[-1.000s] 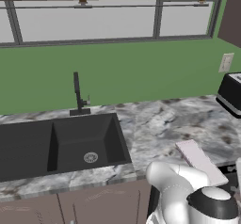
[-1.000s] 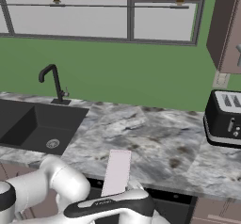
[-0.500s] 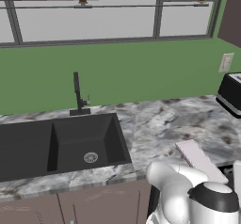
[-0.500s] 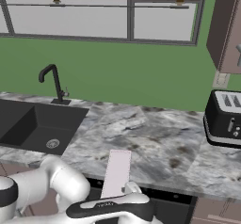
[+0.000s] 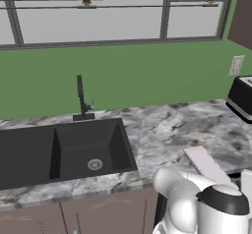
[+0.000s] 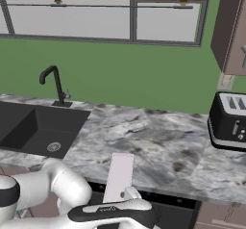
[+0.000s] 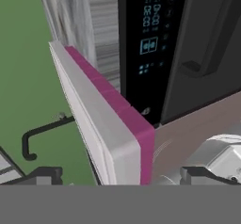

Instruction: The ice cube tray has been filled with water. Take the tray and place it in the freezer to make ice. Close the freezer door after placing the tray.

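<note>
black toaster [image 6: 229,122] on marble counter [image 6: 158,141] right of sink [image 5: 59,149].

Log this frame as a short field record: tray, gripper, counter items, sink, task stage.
tray: ice cube tray flat at the counter's front edge, between the finger tips in the hand view
gripper: gripper open, jaws on either side of the tray's end; contact unclear
counter items: black toaster at right
sink: dark sink with black faucet, left of the tray
task stage: tray not yet lifted

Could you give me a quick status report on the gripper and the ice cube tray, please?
Gripper open, fingers either side of the ice cube tray, not closed on it. Tray lies at counter front edge. Toaster stands well off to the right.
</note>
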Robot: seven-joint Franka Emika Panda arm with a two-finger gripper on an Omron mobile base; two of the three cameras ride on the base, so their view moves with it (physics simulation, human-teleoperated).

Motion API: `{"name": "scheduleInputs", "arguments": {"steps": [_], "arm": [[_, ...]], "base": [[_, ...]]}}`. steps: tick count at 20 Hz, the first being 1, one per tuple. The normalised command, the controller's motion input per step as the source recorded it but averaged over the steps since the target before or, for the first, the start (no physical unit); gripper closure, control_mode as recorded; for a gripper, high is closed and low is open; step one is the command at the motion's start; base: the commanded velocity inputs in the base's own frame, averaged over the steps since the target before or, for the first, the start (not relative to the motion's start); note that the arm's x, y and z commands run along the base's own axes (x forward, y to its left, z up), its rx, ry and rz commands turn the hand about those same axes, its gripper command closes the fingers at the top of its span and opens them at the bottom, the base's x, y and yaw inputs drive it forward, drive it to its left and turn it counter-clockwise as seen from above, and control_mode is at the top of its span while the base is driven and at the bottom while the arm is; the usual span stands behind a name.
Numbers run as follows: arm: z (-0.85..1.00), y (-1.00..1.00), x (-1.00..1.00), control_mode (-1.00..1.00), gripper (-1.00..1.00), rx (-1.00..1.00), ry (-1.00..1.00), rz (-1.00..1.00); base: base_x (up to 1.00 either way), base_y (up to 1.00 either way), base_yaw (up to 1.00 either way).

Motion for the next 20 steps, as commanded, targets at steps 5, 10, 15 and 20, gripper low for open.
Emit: {"name": "scheduleInputs", "arguments": {"steps": [5, 10, 15, 20], "arm": [[-0.02, 0.04, 0.08, -1.0, -1.0, 0.0, 0.0, 0.0], [-0.03, 0.0, 0.11, -1.0, -1.0, 0.0, 0.0, 0.0], [-0.01, 0.0, 0.05, -1.0, -1.0, 0.0, 0.0, 0.0], [-0.02, 0.04, 0.03, -1.0, -1.0, 0.0, 0.0, 0.0]], "base": [[0.0, 0.0, 0.0], [0.0, 0.0, 0.0], [0.0, 0.0, 0.0], [0.0, 0.0, 0.0]]}}
